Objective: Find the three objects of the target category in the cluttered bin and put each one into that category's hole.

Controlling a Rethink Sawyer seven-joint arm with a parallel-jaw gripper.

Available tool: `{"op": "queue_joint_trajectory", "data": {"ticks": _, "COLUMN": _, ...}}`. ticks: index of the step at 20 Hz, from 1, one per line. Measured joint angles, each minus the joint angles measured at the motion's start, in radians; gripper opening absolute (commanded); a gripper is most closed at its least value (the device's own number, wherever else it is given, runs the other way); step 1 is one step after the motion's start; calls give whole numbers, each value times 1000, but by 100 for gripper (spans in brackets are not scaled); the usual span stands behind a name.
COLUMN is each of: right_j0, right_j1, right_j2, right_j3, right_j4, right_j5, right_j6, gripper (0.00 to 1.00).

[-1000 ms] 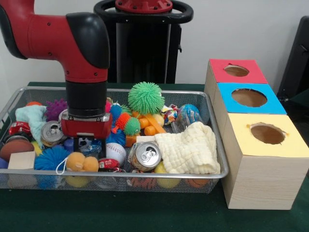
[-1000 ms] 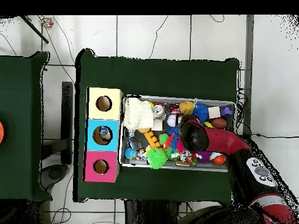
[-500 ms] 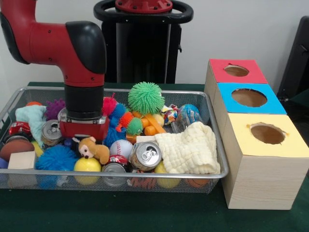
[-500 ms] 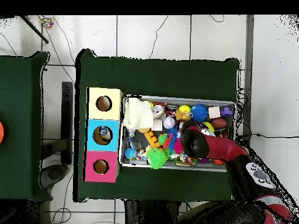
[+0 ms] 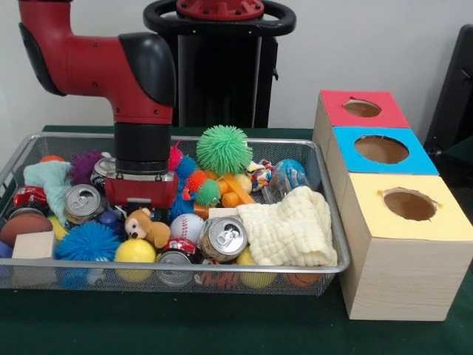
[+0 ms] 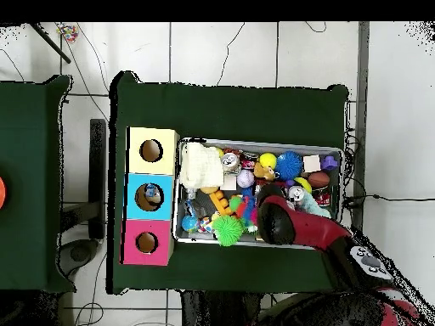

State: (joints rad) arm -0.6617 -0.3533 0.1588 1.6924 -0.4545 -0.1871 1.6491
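The wire-mesh bin (image 5: 44, 135) stands on the green table, packed with toys; it also shows in the overhead view (image 6: 176, 195). My gripper (image 5: 140, 209) hangs low in the bin's left half, its red base just above a small toy bear (image 5: 146, 228). Its tips are hidden among the toys. In the overhead view the arm (image 6: 273, 222) covers it. A see-through wrinkly bottle (image 5: 274, 189) seems to lie beside the blue globe ball (image 5: 290, 172). No other bottle shows clearly. The red-topped hole (image 5: 362, 108) is the farthest box from the camera, to the right of the bin (image 6: 147, 243).
Silver cans (image 5: 222, 238) (image 5: 81, 201), a white cloth (image 5: 292, 231), a green spiky ball (image 5: 223, 149), a baseball (image 5: 188, 226), a yellow ball (image 5: 134, 251) and a wooden block (image 5: 33, 245) crowd the bin. The blue-topped hole (image 5: 381, 149) adjoins the red box, and the yellow-topped hole (image 5: 409, 204) adjoins the blue box.
The gripper has moved right in the front view and toward the robot's side of the bin. The toy bear and yellow ball have shifted and now show in front of it.
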Motion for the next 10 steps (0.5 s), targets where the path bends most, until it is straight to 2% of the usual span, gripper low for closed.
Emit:
{"op": "queue_joint_trajectory", "data": {"ticks": 1, "right_j0": -1, "right_j1": -8, "right_j2": 0, "right_j3": 17, "right_j4": 0, "right_j5": -14, "right_j6": 0, "gripper": 0}}
{"op": "queue_joint_trajectory", "data": {"ticks": 10, "right_j0": -9, "right_j1": -31, "right_j2": 0, "right_j3": 35, "right_j4": 0, "right_j5": -14, "right_j6": 0, "gripper": 0}}
